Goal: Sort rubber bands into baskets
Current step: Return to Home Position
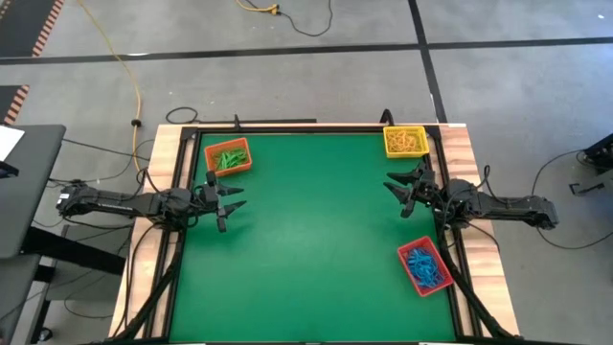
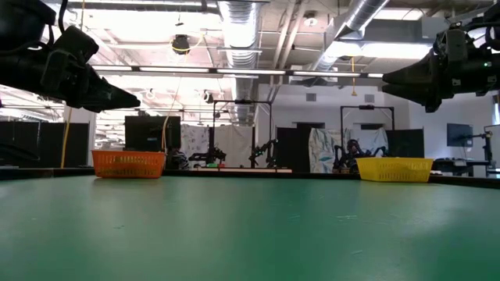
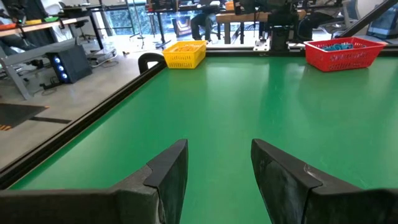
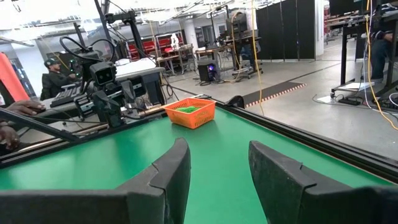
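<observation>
The rubber bands [image 1: 228, 159] lie in the baskets [image 1: 249, 159] and the left tool [image 1: 235, 195] and right tool [image 1: 395, 189] hang open, empty, so only a careless swing might knock the nearby yellow basket [image 1: 387, 142].

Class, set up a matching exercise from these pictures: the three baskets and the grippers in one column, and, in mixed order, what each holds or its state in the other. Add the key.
Column one
1. orange basket
2. yellow basket
3. red basket
4. left gripper and right gripper

Column two
a. blue rubber bands
b. open, holding nothing
c. green rubber bands
d. yellow rubber bands

Pairs: 1-c, 2-d, 3-a, 4-b
</observation>
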